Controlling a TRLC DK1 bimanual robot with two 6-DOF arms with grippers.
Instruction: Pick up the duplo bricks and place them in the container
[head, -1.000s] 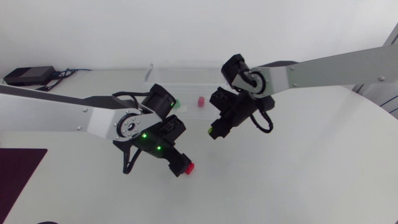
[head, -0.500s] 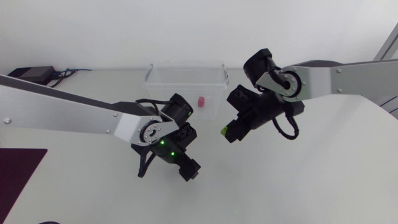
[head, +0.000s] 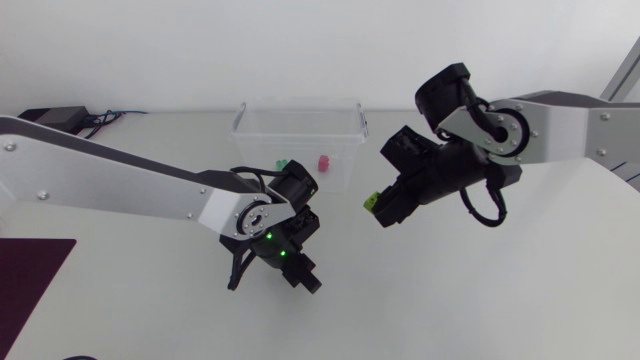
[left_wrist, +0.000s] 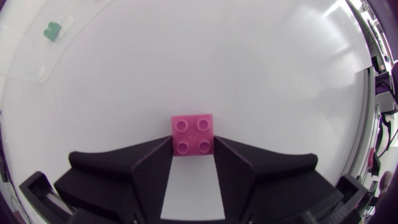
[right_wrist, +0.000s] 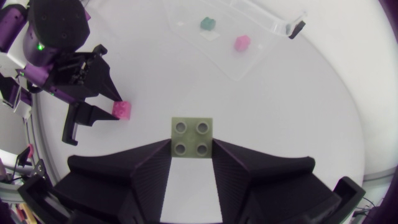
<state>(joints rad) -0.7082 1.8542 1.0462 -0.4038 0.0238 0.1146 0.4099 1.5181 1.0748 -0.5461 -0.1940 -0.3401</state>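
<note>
White surface (head: 500, 290) lay under both your arms; at its far side stood the clear container (head: 243, 120), with a green brick (head: 282, 163) and a small pink brick (head: 323, 162) inside it, apart from each other; your left tool (left_wrist: 193, 147) was clenched on a pink duplo brick (left_wrist: 193, 127), one finger at each side; your right tool (right_wrist: 191, 149) gripped an olive-green duplo brick (right_wrist: 192, 132) the same way, studs facing its camera; both tools hung in front of the container, outside it.
</note>
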